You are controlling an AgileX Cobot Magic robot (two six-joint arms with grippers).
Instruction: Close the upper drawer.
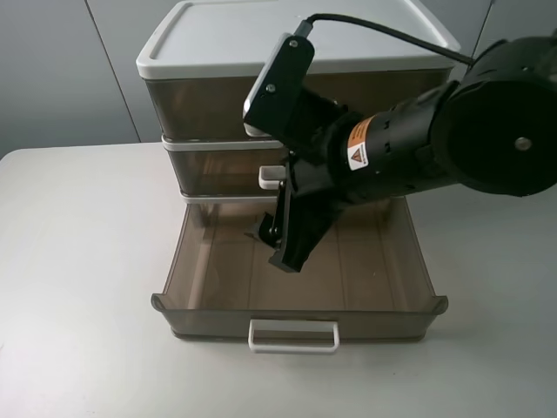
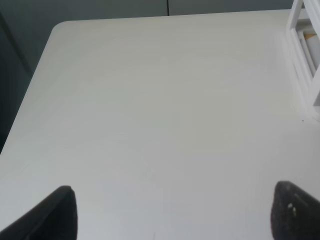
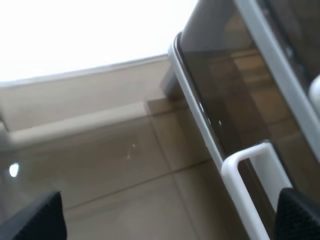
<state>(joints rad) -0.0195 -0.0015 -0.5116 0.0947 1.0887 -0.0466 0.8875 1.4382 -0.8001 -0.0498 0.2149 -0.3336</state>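
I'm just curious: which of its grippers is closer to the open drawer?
Right. The right gripper hangs over the open drawer, near its back; the left gripper is over bare table, outside the drawer.

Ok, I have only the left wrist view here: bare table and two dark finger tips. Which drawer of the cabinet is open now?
Observer: The lowest drawer is pulled far out. The top drawer looks pushed in.
Operator: And where is the right arm, please?
Observer: The right gripper hangs over the open lowest drawer, just below the middle drawer's handle. Its fingers are spread apart and hold nothing.
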